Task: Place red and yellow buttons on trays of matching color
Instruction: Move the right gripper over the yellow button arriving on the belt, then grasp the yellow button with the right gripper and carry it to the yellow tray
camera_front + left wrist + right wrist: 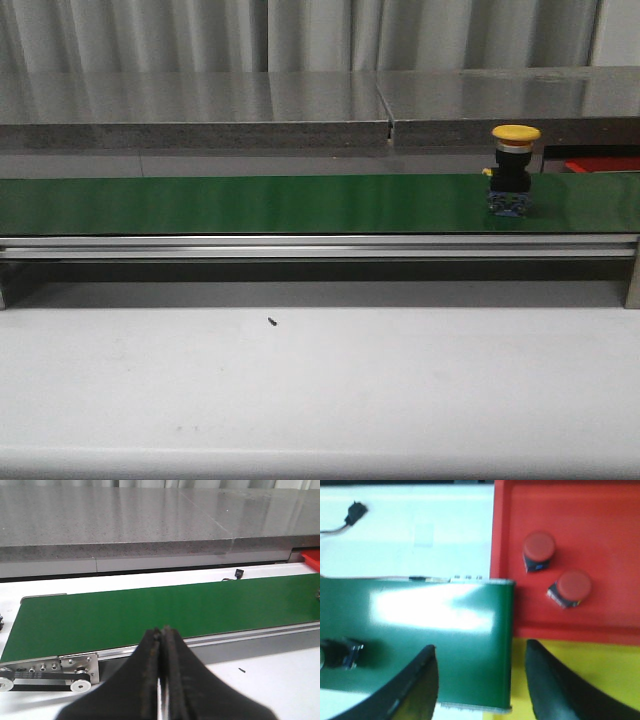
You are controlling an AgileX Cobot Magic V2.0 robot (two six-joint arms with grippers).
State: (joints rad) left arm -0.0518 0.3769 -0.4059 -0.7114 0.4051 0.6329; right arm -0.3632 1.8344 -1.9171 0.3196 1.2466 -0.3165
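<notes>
Riding the green belt (250,203) near its right end, the yellow button (514,170) stands upright. Risk: a late grab lets it run off the belt. Right gripper (480,680) hangs spread over the belt end; left gripper (161,680) is pinched closed, empty. Only the right wrist view shows two red buttons (538,551) already in the red tray (610,525), and the yellow tray (615,670) beside it.

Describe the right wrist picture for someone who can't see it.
Two red buttons sit on a red tray beside the end of a green conveyor belt. The open right pincer hovers over the belt's edge, with a yellow tray below the red one.
</notes>
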